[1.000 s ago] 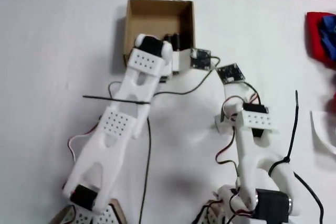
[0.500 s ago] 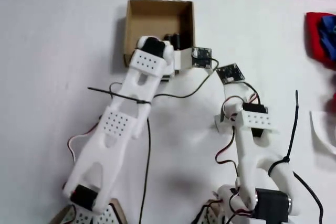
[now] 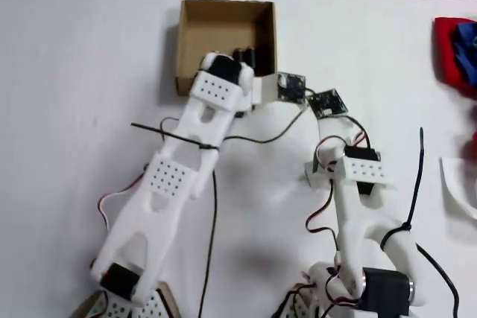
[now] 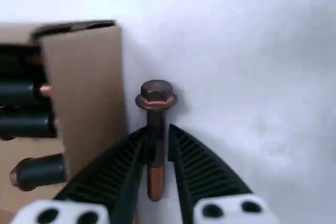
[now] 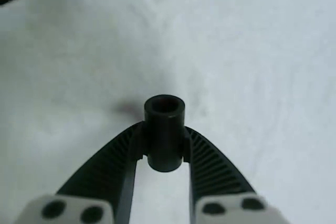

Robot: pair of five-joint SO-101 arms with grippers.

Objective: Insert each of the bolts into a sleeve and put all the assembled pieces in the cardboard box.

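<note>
Lining up bolt and sleeve

Our left gripper is clamped on the bolt shank, just beside the cardboard box. Our right gripper, near it, pinches the sleeve, its open end clear of the jaws. We judge both axes must align.

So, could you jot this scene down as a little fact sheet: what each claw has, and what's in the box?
Left gripper: shut on a copper-coloured bolt, just outside the cardboard box
Right gripper: shut on a black sleeve, open end towards the wrist camera, above the white table
Box contents: several dark sleeved pieces lying inside
Bolt and sleeve: not yet joined
</note>
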